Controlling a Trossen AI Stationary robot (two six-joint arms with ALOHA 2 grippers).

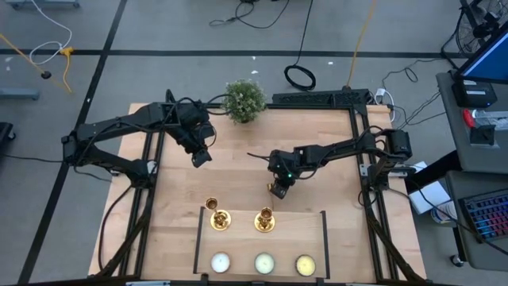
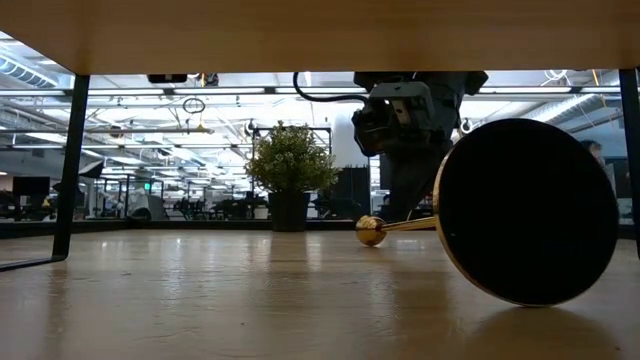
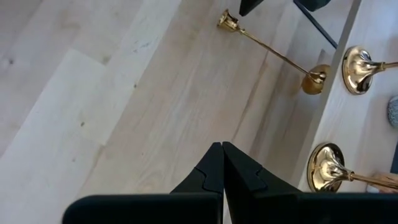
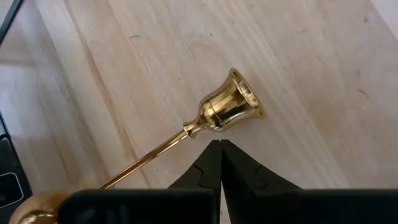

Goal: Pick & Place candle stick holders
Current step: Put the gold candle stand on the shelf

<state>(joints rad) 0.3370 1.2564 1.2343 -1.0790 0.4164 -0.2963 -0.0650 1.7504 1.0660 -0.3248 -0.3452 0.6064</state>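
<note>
Three brass candle stick holders show. Two stand upright on their round bases [image 1: 219, 221] [image 1: 264, 222] on the pale board inside the black frame. The third [image 4: 227, 107] lies on its side on the table. Its cup [image 3: 227, 20] points toward the far edge, and its base [image 2: 525, 210] rests on its rim by the frame. My right gripper [image 4: 221, 142] [image 1: 278, 191] is shut, its tips just beside the lying holder's cup neck. My left gripper [image 3: 222, 144] [image 1: 202, 157] is shut and hangs above bare wood to the left. My right gripper has its shut fingertips [image 4: 214, 149] right by the neck under the lying holder's cup [image 4: 198, 124], slanting down from the far right. I cannot tell whether they touch it. The holder lies flat on the table, on its cup rim and base rim.
A potted plant [image 1: 244, 100] stands at the far edge. Three round tealight candles [image 1: 220, 262] [image 1: 263, 263] [image 1: 305, 264] sit in a row at the near edge, inside the black frame [image 1: 325, 238]. Bare wood lies between the two grippers.
</note>
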